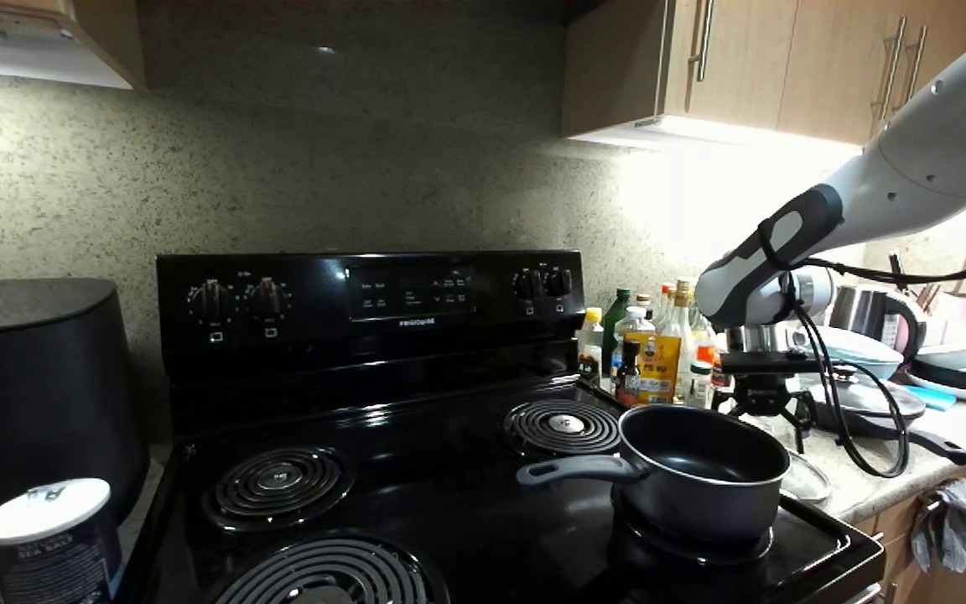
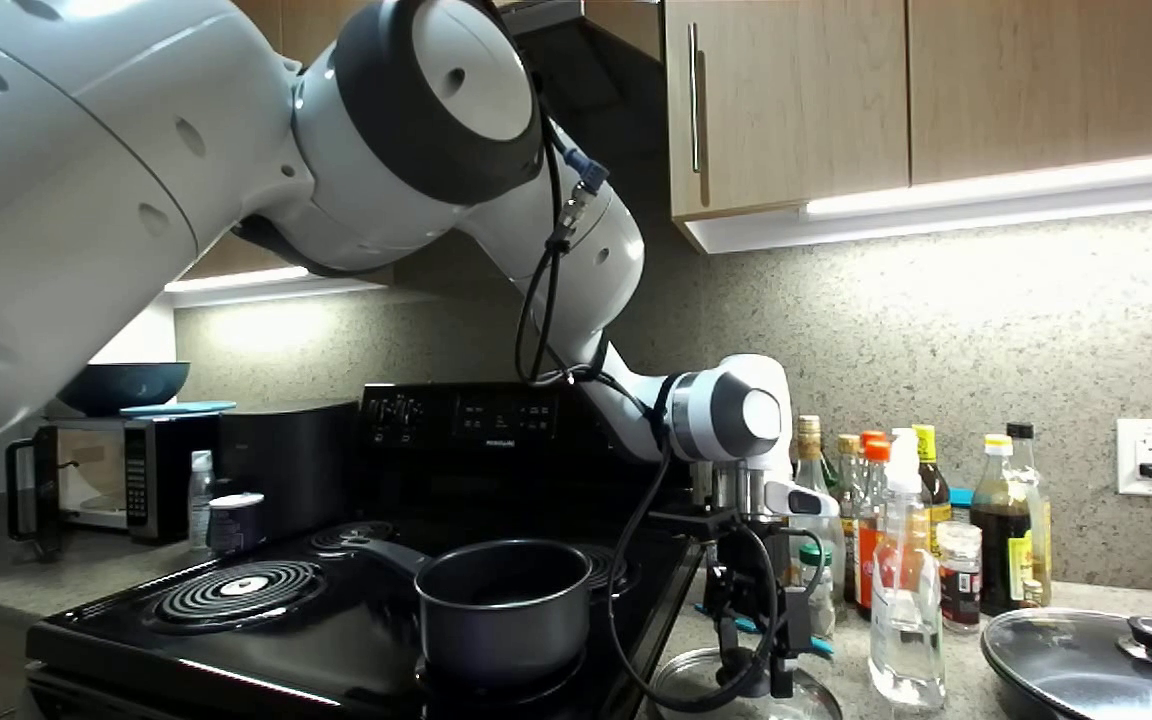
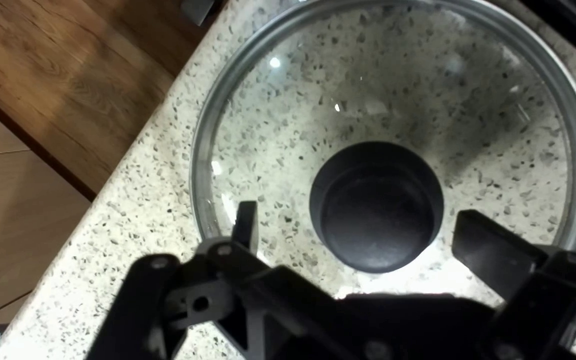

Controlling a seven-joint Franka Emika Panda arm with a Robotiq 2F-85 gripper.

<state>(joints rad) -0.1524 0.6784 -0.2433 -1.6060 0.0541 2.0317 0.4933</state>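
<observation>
A round glass lid with a metal rim [image 3: 278, 150] lies on the speckled counter in the wrist view. It also shows in both exterior views [image 1: 807, 482] [image 2: 681, 682]. A black round knob [image 3: 377, 220] stands at its middle. My gripper [image 3: 359, 225] is open over the lid, with one finger on each side of the knob and a gap on both sides. It holds nothing. In both exterior views my gripper [image 1: 760, 421] [image 2: 756, 665] points down beside the stove. A dark saucepan [image 1: 701, 512] [image 2: 504, 630] stands uncovered on a stove burner.
The black stove [image 1: 466, 478] borders the counter. Several bottles [image 2: 878, 530] and a clear spray bottle [image 2: 904, 610] stand behind and beside the gripper. A lidded frying pan [image 2: 1066, 655] sits farther along. Cables [image 2: 626, 560] hang from the arm. The counter edge [image 3: 133, 155] is near.
</observation>
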